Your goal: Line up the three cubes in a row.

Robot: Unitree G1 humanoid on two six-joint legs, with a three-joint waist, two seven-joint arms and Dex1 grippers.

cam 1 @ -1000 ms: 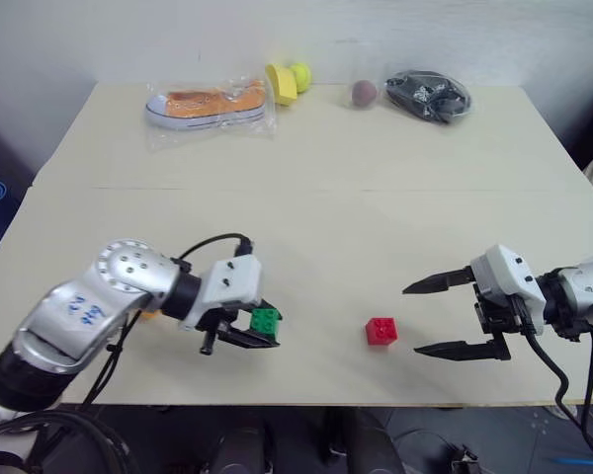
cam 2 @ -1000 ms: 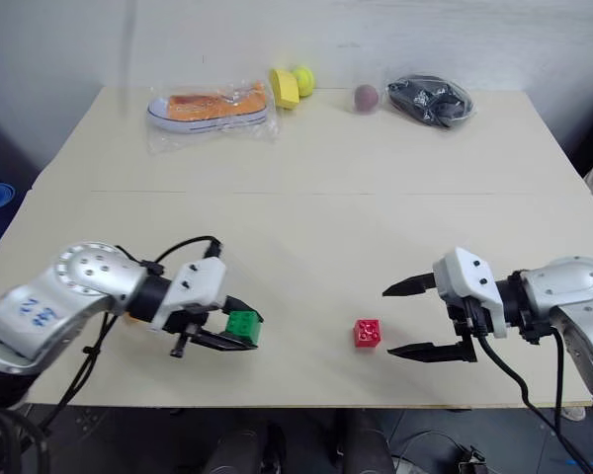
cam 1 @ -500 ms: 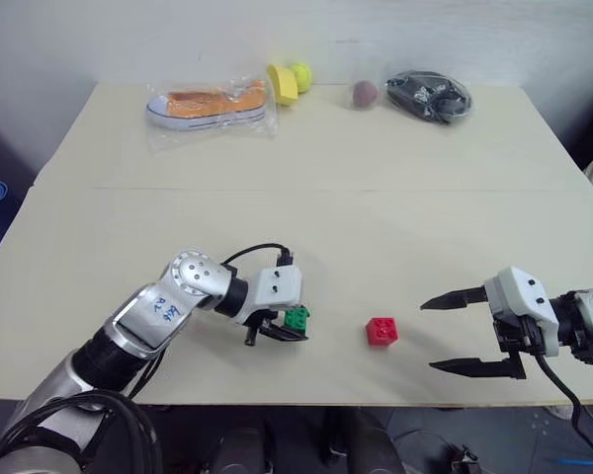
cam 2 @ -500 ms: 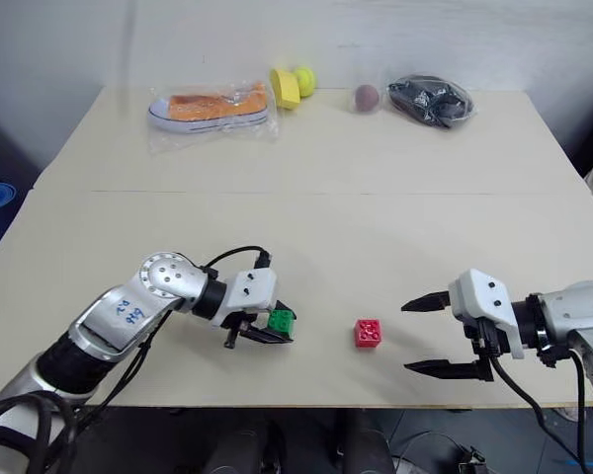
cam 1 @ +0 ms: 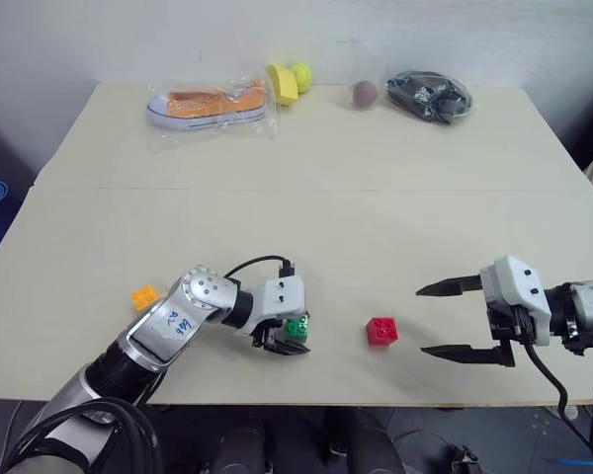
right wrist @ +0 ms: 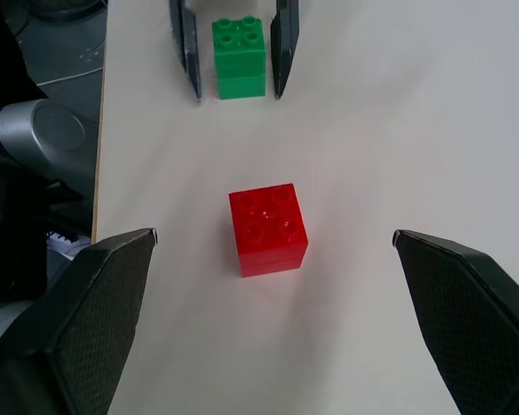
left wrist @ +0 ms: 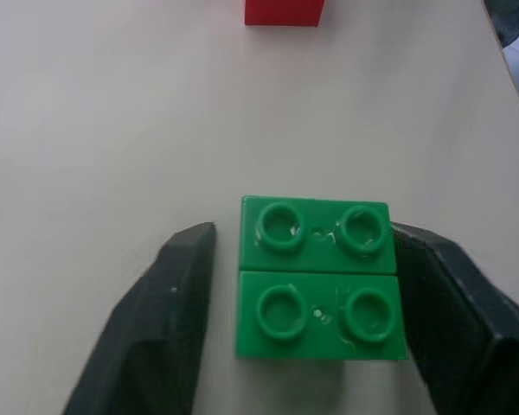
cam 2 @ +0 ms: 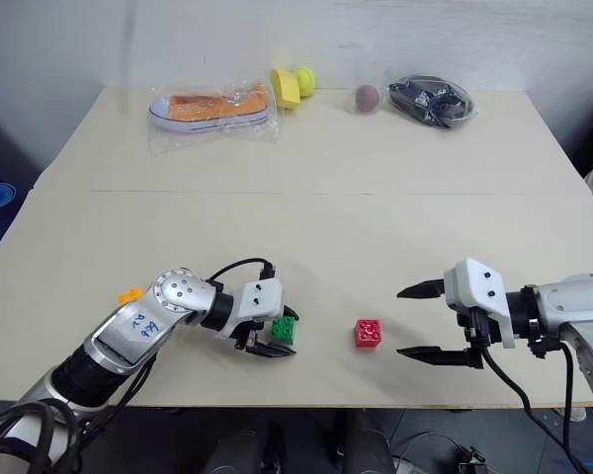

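Worktop point(cam 1: 376, 197): wide bare room toward 12 o'clock; near edge close at 6 o'clock.
Left end effector point(left wrist: 298, 285): spread, straddling green cube point(cam 1: 296, 328), one finger touching (may drag it on withdrawal).
Right end effector point(cam 1: 453, 319): spread, empty.
Red cube point(cam 1: 381, 331): 3 o'clock of green.
Orange-yellow cube point(cam 1: 143, 296): 9 o'clock, out of line.
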